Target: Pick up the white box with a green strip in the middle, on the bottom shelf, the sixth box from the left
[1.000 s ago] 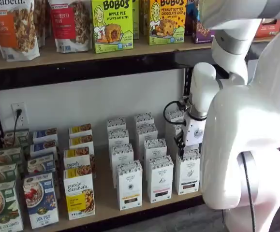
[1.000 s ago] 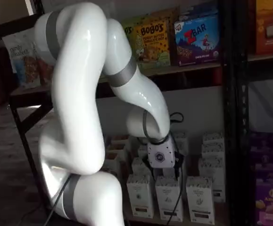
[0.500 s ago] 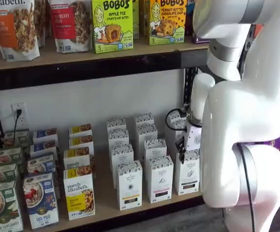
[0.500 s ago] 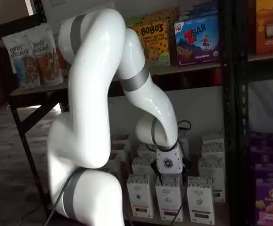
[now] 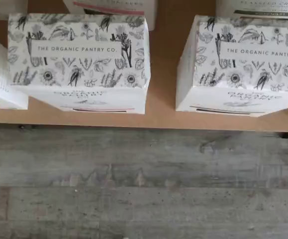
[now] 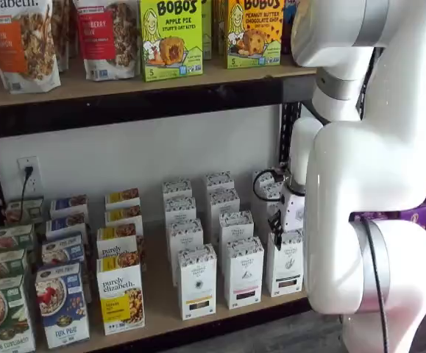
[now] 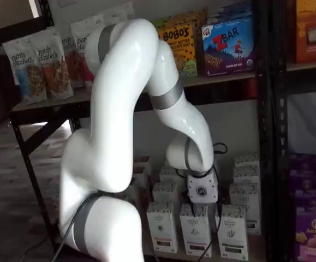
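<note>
Over the last second I have lowered my white-bodied, black-fingered hand point(image 6: 277, 234) to the tall white carton point(image 6: 285, 262) at the front of the light wooden bench point(image 6: 165, 294), fingers wide open, nothing visibly gripped.

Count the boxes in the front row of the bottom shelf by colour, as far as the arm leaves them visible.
white boxes: 3
yellow-and-white box: 1
blue box: 1
green box: 1
Total: 6
</note>
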